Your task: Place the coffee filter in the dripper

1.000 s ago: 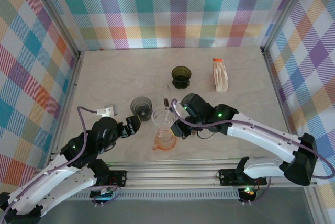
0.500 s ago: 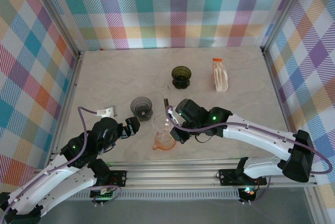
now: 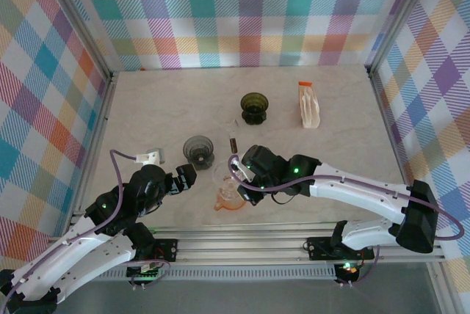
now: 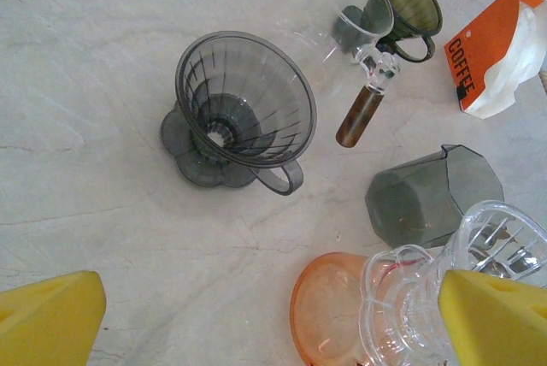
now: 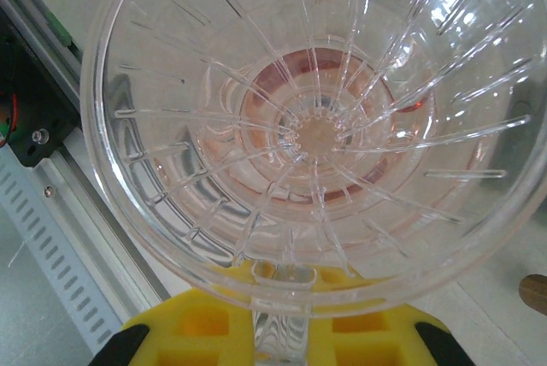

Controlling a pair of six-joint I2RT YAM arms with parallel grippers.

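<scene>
In its own wrist view, the right tool (image 5: 278, 323) pinches the clear ribbed plastic dripper (image 5: 282, 126) by its handle. The left tool (image 4: 269, 298) is wide open. From the top, the orange coffee filter pack (image 3: 309, 106) stands upper right.

**Camera Placement: Three Views**

The top external camera was fixed above and behind the arm bases, facing down and forward over the whole bench (image 3: 352, 138). The left wrist camera sat low and near, looking obliquely across the bench toward the grey dripper (image 4: 244, 109) and the clear dripper (image 4: 496, 238). The right wrist camera was very close, facing straight down into the clear dripper's bowl. All three views shared the clear dripper. The top and left wrist views also shared the grey dripper.
</scene>
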